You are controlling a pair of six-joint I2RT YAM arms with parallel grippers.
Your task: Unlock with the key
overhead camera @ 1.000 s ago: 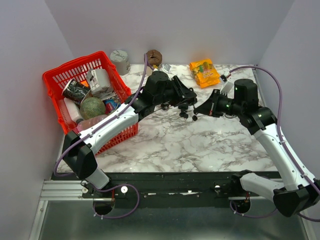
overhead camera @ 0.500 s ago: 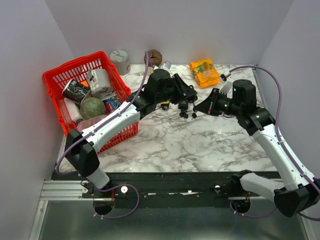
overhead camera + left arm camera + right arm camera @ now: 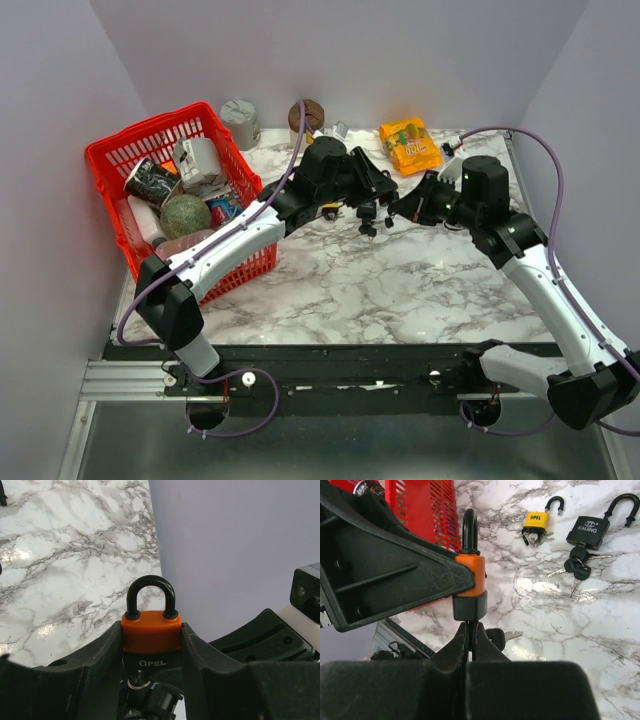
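An orange padlock with a black base and black shackle sits upright between the fingers of my left gripper, which is shut on its body. Both shackle legs are seated in the body. In the right wrist view the same padlock hangs just ahead of my right gripper. That gripper is shut on the key, a thin sliver running up into the lock's black underside. A second key dangles beside the fingers. In the top view both grippers meet above mid-table.
A yellow padlock and a black padlock with a bunch of keys lie on the marble table. A red basket of items stands at the left. An orange snack bag lies at the back.
Both grippers, still joined at the padlock, have shifted slightly toward the back of the table. The grips look unchanged.
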